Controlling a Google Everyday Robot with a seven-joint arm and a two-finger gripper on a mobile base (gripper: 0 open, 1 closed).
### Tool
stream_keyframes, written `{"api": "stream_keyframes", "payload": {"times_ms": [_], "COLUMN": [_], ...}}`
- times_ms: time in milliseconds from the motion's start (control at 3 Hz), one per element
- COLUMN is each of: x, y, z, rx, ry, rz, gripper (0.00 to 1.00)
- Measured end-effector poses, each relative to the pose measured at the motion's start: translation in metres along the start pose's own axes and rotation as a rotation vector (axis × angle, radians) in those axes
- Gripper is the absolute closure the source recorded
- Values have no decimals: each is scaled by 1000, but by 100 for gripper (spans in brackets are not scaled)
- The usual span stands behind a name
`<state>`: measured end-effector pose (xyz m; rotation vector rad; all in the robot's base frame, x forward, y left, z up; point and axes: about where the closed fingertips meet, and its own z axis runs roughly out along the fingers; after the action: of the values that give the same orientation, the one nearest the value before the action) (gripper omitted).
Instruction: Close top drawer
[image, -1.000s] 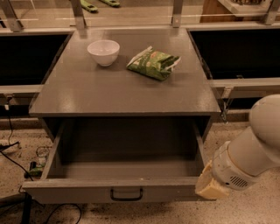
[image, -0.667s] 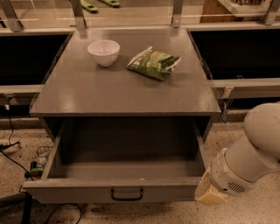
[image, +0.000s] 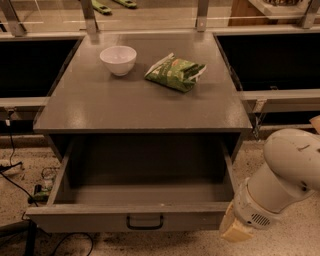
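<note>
Wide grey top drawer is seen pulled far out of the grey cabinet, with a black rectangular pull handle centred on its front. The tan-tipped gripper on the white arm is held low, just beside the drawer's front right corner. Contact cannot be told, but it is closed. A white round bowl and a green crinkled snack bag are set near each other on the cabinet top.

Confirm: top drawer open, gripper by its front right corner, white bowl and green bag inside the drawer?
No. The camera view shows the white bowl and green bag on the cabinet top, not inside the drawer. The top drawer is open, with the gripper by its front right corner.
</note>
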<state>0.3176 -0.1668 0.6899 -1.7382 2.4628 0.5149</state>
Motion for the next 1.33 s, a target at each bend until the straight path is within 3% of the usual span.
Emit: {"api": "stream_keyframes", "payload": {"times_ms": [667, 1000, 1333], "x": [-2, -2, -2], "y": [-34, -34, -34], "z": [16, 16, 16], "rx": [38, 38, 38], "ry": [-34, -34, -34], "rz": [61, 61, 61], "gripper": [97, 74, 43]}}
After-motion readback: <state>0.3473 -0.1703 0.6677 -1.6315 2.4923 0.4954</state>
